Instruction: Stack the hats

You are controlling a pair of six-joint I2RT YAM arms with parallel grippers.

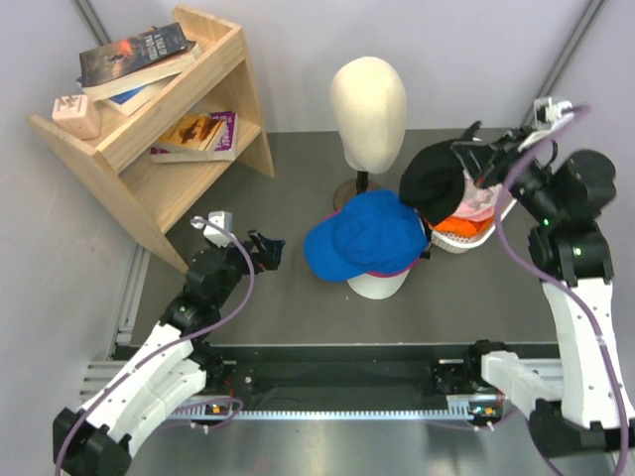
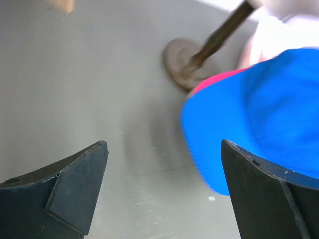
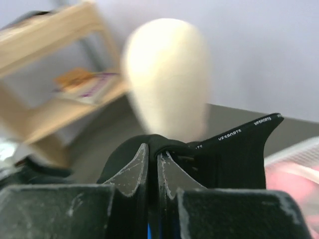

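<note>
A blue cap tops a stack in the middle of the table, with a magenta cap's edge under it and a white hat at the bottom. My right gripper is shut on a black cap, which hangs above the basket's left edge, just right of the stack. In the right wrist view the fingers pinch the black cap's fabric. My left gripper stands open left of the stack; its wrist view shows the open gripper empty beside the blue cap.
A cream mannequin head on a stand rises behind the stack. The white basket at the right holds orange and pink hats. A wooden shelf with books fills the back left corner.
</note>
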